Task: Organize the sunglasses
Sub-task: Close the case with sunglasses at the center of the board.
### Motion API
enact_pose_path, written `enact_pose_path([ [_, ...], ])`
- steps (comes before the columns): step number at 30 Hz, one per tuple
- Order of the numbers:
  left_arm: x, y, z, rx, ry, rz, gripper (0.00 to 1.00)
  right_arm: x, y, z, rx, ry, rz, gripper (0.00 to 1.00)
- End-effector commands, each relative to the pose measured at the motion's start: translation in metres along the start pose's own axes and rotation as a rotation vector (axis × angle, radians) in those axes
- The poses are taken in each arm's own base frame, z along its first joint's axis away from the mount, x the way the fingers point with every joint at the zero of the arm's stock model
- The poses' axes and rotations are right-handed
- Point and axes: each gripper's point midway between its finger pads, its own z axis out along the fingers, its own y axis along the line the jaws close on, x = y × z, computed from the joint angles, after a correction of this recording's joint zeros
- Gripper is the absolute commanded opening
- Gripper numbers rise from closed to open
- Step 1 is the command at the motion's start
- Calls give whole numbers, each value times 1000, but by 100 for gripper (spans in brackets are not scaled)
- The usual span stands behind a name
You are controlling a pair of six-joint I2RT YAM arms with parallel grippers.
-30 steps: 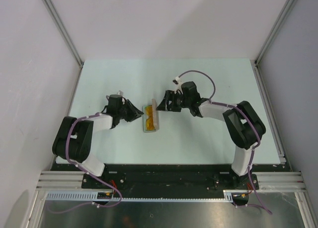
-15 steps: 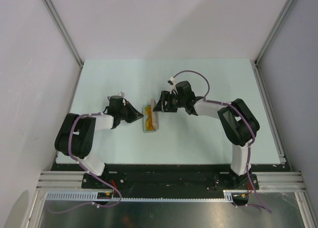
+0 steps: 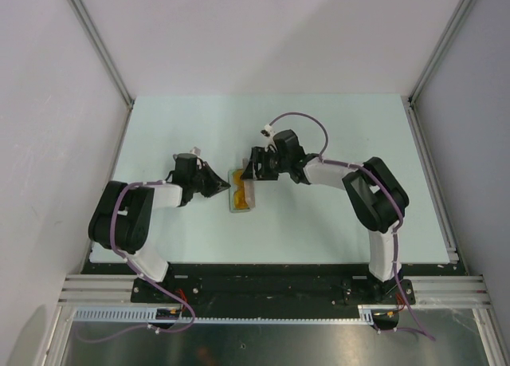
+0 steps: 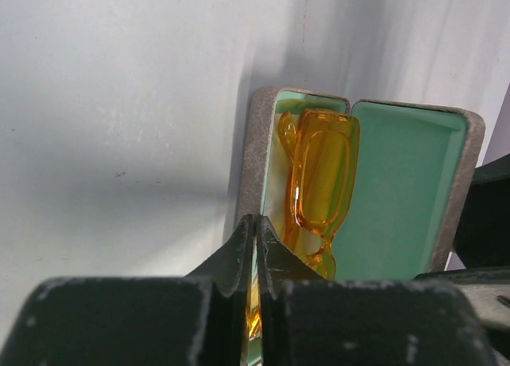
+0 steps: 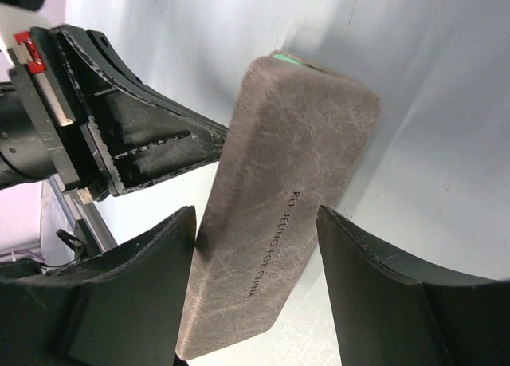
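Note:
The sunglasses (image 4: 323,171), translucent orange, lie folded in the base half of an open grey case (image 4: 253,143) with green lining. In the top view the sunglasses (image 3: 239,195) show inside the case (image 3: 242,207) at mid-table. My left gripper (image 4: 256,221) is shut with nothing between its fingers, and its tips rest at the case's long side wall. Seen from above, the left gripper (image 3: 225,187) sits at the case's left side. My right gripper (image 5: 255,214) is open astride the raised lid (image 5: 295,159), whose printed outer face points at the right wrist camera. From above, the right gripper (image 3: 252,169) stands at the lid's right side.
The pale table (image 3: 335,127) is walled by white panels left, right and behind, with metal posts at the corners. In the right wrist view the left gripper's black fingers (image 5: 151,143) show just beyond the lid. Both arms reach inward toward the case.
My left gripper has shut and stayed at the case's left side. My right gripper has moved left, closed a little around the lid, and tipped the lid further over the base.

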Motion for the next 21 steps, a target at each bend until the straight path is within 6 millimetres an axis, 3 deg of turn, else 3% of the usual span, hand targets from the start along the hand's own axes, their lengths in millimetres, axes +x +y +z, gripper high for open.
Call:
enact_pose_path([
  [1, 8, 11, 2, -25, 20, 20, 4, 13, -10, 11, 74, 38, -27, 68],
  [8, 9, 12, 2, -27, 24, 19, 3, 15, -4, 16, 76, 46, -50, 61],
  [16, 9, 12, 3, -27, 24, 22, 3, -1, 15, 7, 80, -6, -89, 67],
  [21, 9, 12, 3, -28, 25, 21, 3, -6, 15, 1, 114, -9, -82, 67],
])
